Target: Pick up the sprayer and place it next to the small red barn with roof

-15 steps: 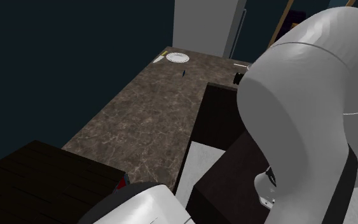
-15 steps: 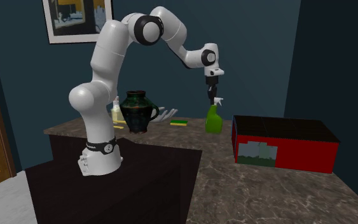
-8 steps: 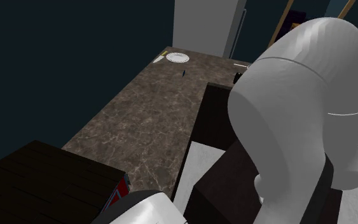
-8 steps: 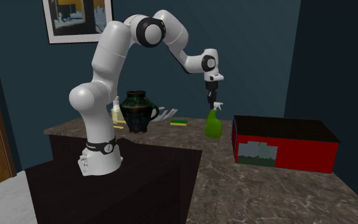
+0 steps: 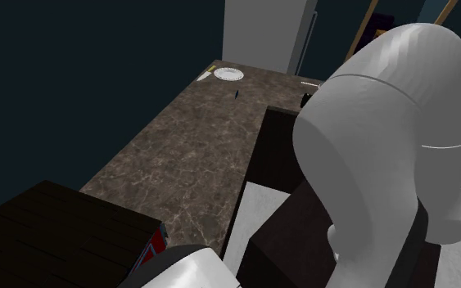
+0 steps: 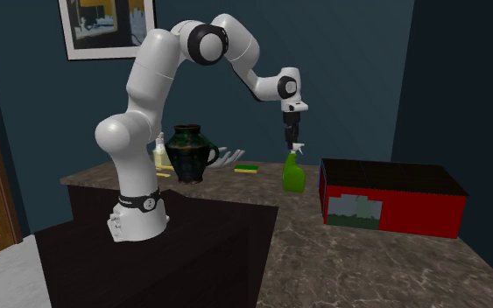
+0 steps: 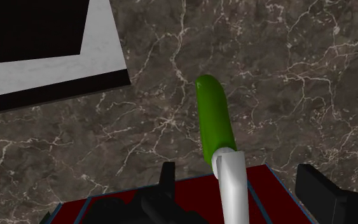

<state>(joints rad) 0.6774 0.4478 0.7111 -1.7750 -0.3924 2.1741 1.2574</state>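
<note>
In the second exterior view a green sprayer (image 6: 293, 171) with a white head stands upright on the dark marble counter (image 6: 367, 262), just left of the red barn (image 6: 389, 199) with its dark flat roof. My gripper (image 6: 290, 138) hangs straight above the sprayer's head. In the wrist view the sprayer (image 7: 214, 121) runs away from the gripper (image 7: 240, 177), its white head between the fingers (image 7: 317, 188), which stand apart without touching it. The gripper is open. The barn's red wall (image 7: 269, 191) lies close beside the sprayer's head. In the shoulder view the barn's roof (image 5: 48, 237) sits at the lower left.
A dark green vase (image 6: 188, 153), a pale bottle (image 6: 159, 150) and a yellow-green sponge (image 6: 248, 167) stand at the back of the counter. The dark stand (image 6: 174, 245) fills the front left. A white plate (image 5: 229, 74) lies at the counter's far end.
The arm came down a little and set the sprayer on the counter beside the barn. The fingers, shut on the sprayer's head before, have let go.
</note>
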